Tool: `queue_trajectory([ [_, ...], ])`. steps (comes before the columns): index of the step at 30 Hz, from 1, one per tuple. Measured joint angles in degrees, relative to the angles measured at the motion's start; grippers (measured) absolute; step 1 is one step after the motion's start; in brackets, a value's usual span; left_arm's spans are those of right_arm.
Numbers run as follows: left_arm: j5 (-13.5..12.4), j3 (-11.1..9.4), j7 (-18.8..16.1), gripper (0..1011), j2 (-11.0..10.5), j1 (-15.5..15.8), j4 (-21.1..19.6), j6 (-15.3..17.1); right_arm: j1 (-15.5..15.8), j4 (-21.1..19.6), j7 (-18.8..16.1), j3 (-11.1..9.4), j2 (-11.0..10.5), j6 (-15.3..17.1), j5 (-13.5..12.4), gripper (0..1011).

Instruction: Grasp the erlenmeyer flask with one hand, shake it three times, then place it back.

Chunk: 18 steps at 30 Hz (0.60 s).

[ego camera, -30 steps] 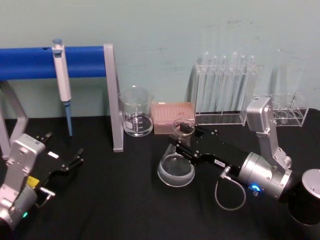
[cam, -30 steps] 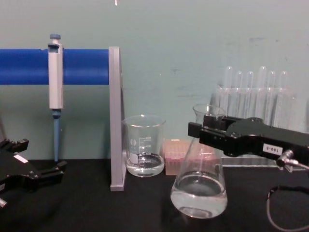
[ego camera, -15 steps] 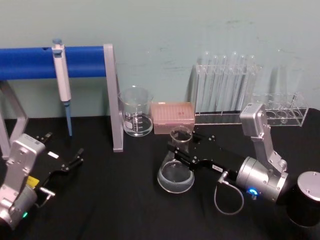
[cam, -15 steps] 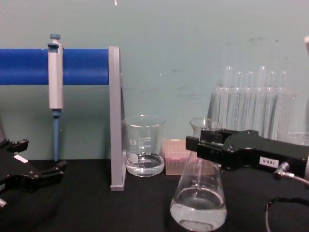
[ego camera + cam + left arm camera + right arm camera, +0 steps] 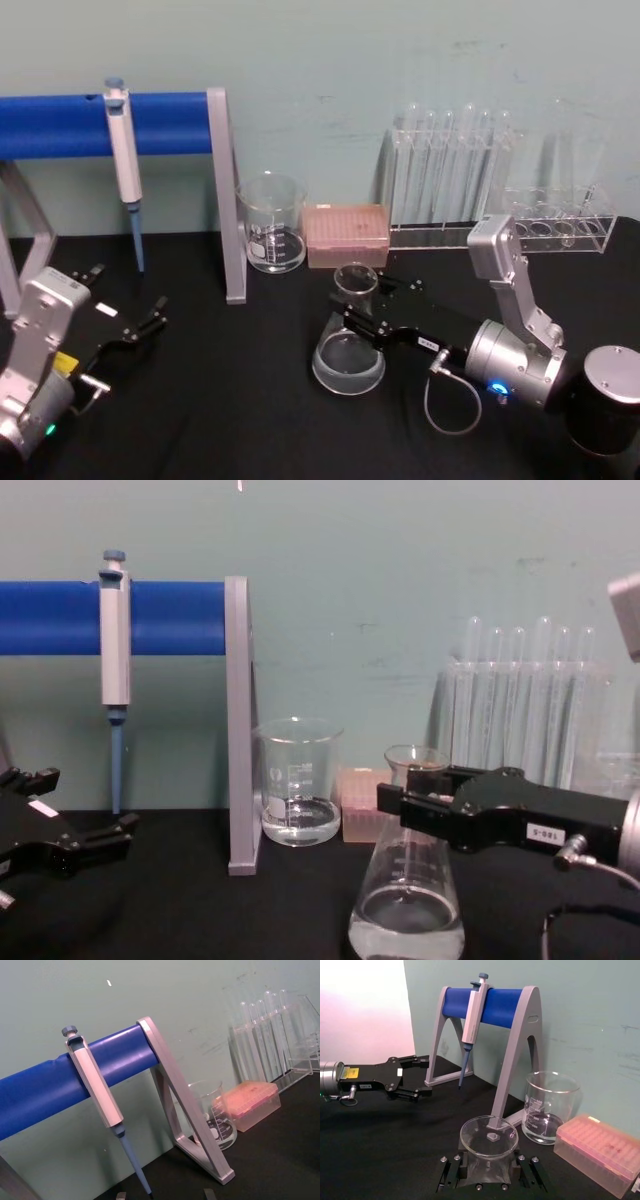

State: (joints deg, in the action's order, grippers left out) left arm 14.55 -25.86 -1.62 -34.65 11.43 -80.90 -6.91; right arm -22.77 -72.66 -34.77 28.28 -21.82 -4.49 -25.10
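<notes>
The right gripper (image 5: 353, 309) clamps the erlenmeyer flask (image 5: 347, 358) by its narrow neck, probably so the liquid sloshes safely below the jaws. The flask is upright at table centre, just nearer than the pink tip box (image 5: 345, 232). The left gripper (image 5: 128, 288) idles near left, spread open.

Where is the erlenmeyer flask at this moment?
In the head view, the erlenmeyer flask is right of centre, neck in the right pincer, in front of the pink box.
</notes>
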Motion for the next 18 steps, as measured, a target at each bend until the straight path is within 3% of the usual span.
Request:
queue_trajectory([
  [18,0.00,0.00,0.00,1001,0.00,0.00,0.00,0.00,-0.76,1.24,-0.81,0.64,0.45,0.80,-0.07,457],
])
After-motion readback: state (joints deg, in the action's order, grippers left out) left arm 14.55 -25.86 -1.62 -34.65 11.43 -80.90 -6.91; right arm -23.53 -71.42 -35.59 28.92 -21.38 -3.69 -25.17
